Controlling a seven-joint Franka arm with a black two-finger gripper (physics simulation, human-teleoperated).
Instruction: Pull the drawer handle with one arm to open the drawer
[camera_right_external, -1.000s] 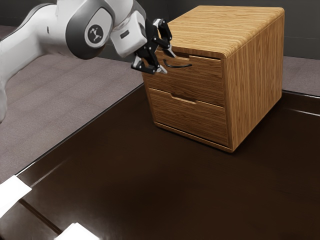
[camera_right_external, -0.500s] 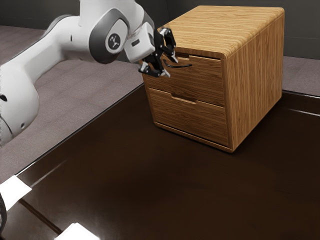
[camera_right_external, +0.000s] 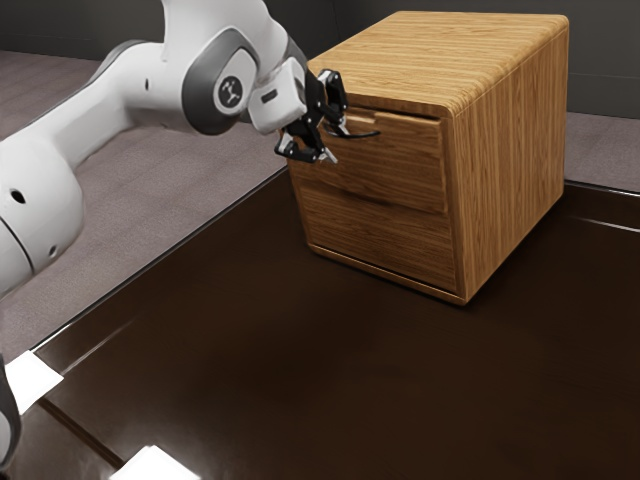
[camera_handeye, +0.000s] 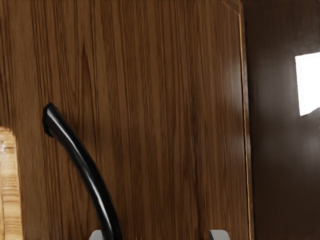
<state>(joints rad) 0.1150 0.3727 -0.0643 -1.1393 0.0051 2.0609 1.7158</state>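
Note:
A wooden cabinet (camera_right_external: 500, 150) with two drawers stands on the dark table (camera_right_external: 300, 380). The top drawer (camera_right_external: 390, 160) sticks out a little from the cabinet's face. Its thin black curved handle (camera_right_external: 362, 133) lies between the fingers of my gripper (camera_right_external: 326, 130), which is open and set against the drawer front. In the wrist view the handle (camera_handeye: 80, 160) runs down to one grey fingertip (camera_handeye: 97, 234). The other fingertip stands far apart from it on the bare drawer front (camera_handeye: 165, 125).
The lower drawer (camera_right_external: 380, 235) sits flush under the top one. Two white patches (camera_right_external: 25, 385) (camera_right_external: 150, 465) lie at the table's near left corner. Grey floor (camera_right_external: 120, 190) lies beyond the table's left edge.
My hand closed in on the handle and then drew back slightly toward the exterior view's left. The top drawer's front has come out a little with it.

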